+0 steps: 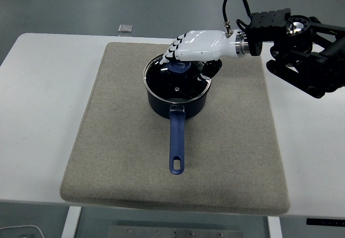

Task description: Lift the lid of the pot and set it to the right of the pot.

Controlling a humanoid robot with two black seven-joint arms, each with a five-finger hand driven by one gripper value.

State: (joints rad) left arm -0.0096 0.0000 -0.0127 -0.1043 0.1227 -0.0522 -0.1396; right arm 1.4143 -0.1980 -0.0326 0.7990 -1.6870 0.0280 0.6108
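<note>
A dark blue pot [178,104] stands on the grey mat [118,141], its long blue handle [176,143] pointing toward the near edge. The glass lid [175,84] lies over the pot's mouth, with a blue knob [178,66] at its far side. My right hand [188,64], white with black joints, reaches in from the right and sits over the knob. Its fingers curl around the knob from above and its dark thumb is on the knob's right side. I cannot tell whether the lid's rim still touches the pot. The left arm is out of view.
The mat covers most of the white table [43,87]. To the right of the pot the mat is bare up to its edge. A small grey object [125,28] lies at the table's far edge. My black right forearm [307,60] hangs over the table's right side.
</note>
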